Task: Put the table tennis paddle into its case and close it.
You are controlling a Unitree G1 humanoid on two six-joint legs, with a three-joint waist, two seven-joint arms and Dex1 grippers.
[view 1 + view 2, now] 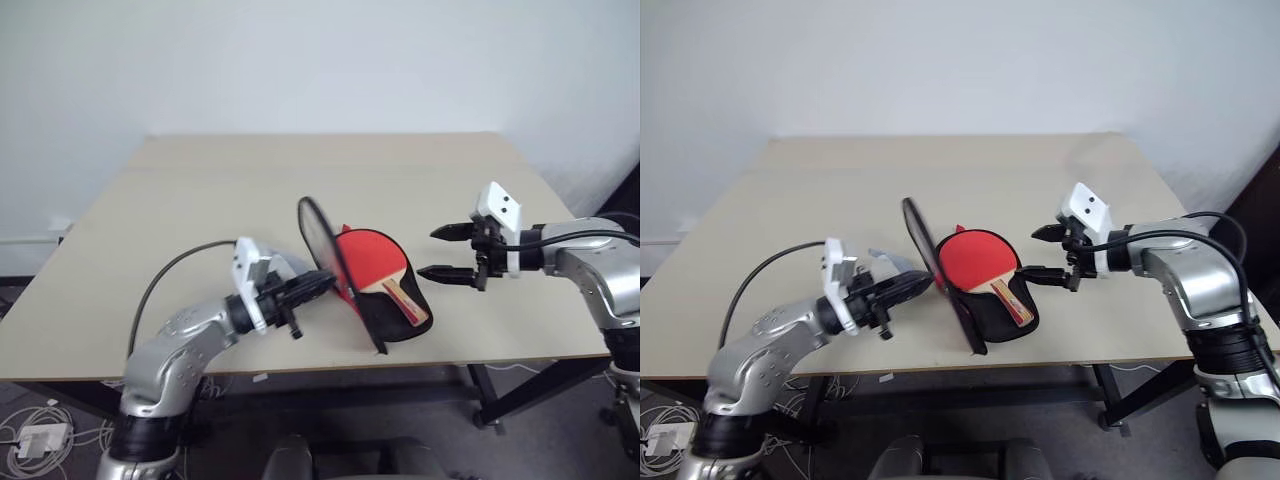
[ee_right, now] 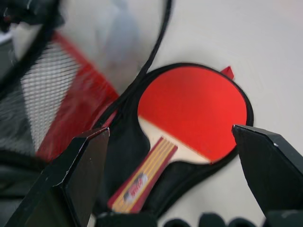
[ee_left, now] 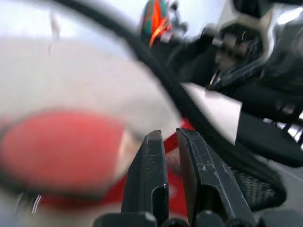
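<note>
A red-faced table tennis paddle with a striped wooden handle lies inside the open half of its soft red-and-black zip case, just below the centre of the head-camera frame, near the front edge of a pale beige tabletop. The paddle's round face points toward the far side of the table and its handle toward the near edge, within the case's black lower shell. The case's lid, black-trimmed with mesh panelling, stands raised on edge along the paddle's left side, tilted upward and not closed over the bat. At lower left of the frame, the left gripper has its two black fingers pressed almost together, with their tips at the raised lid's edge; whether fabric is pinched between them cannot be told. At centre right, the right gripper hovers just beside the case's handle end, its fingers spread wide and holding nothing. In its wrist view those fingers frame the paddle from either side, clear of it. A black cable arcs over the left arm.
</note>
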